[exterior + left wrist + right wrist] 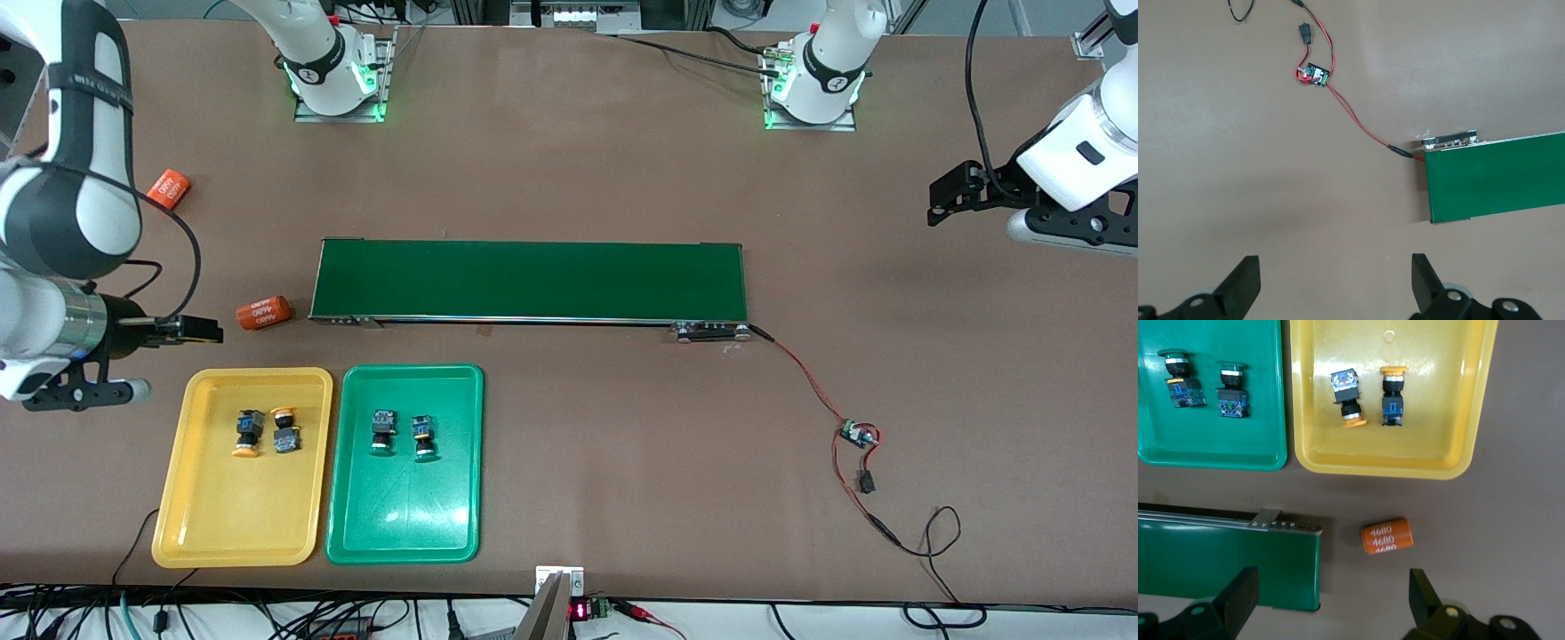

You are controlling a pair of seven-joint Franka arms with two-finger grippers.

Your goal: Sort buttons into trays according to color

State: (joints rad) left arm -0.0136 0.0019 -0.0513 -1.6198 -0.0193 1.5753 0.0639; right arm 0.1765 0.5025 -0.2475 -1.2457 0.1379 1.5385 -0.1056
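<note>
Two yellow-capped buttons (247,433) (285,429) lie in the yellow tray (231,524). Two green-capped buttons (382,431) (424,436) lie in the green tray (404,524) beside it. The right wrist view shows both trays (1405,457) (1218,447) with the yellow-capped pair (1348,397) and the green-capped pair (1179,377). My right gripper (200,331) (1331,597) hangs open and empty over the table by the conveyor's end. My left gripper (956,191) (1335,280) is open and empty over bare table at the left arm's end.
A long dark-green conveyor belt (529,280) (1498,177) (1225,567) lies across the middle. Two orange "4680" cylinders (264,312) (168,188) lie near its right-arm end; one (1387,535) shows by my right gripper. A small circuit board (858,435) (1313,75) with red wires sits at the other end.
</note>
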